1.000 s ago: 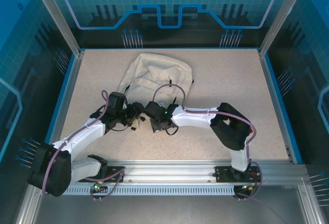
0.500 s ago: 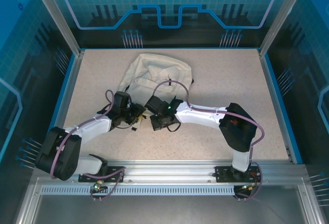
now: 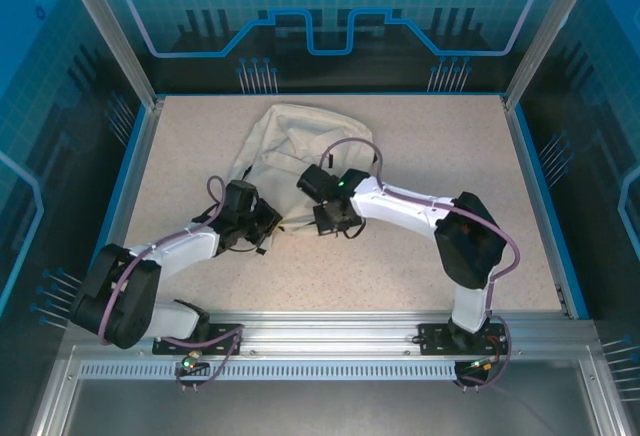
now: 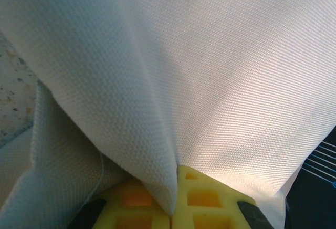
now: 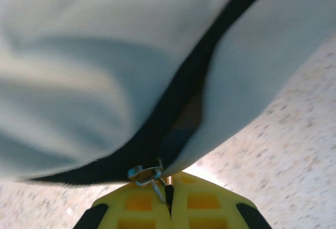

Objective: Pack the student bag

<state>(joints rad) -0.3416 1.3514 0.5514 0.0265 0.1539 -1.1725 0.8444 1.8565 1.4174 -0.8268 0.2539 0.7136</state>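
Observation:
The student bag, cream-white fabric, lies crumpled at the back middle of the table. My left gripper is at the bag's near left edge. In the left wrist view its yellow jaws are shut on a fold of the bag's cloth. My right gripper is over the bag's near part. In the right wrist view it is shut on the metal zipper pull. The dark zipper line runs up across the pale fabric from there.
The speckled tabletop has a raised blue rim on the left, right and far sides. Metal frame posts stand at the far corners. Both arm bases sit on the rail at the near edge.
My left gripper has closed on the bag's fabric. The right gripper has moved away from me and to the right along the bag, keeping hold of the zipper pull.

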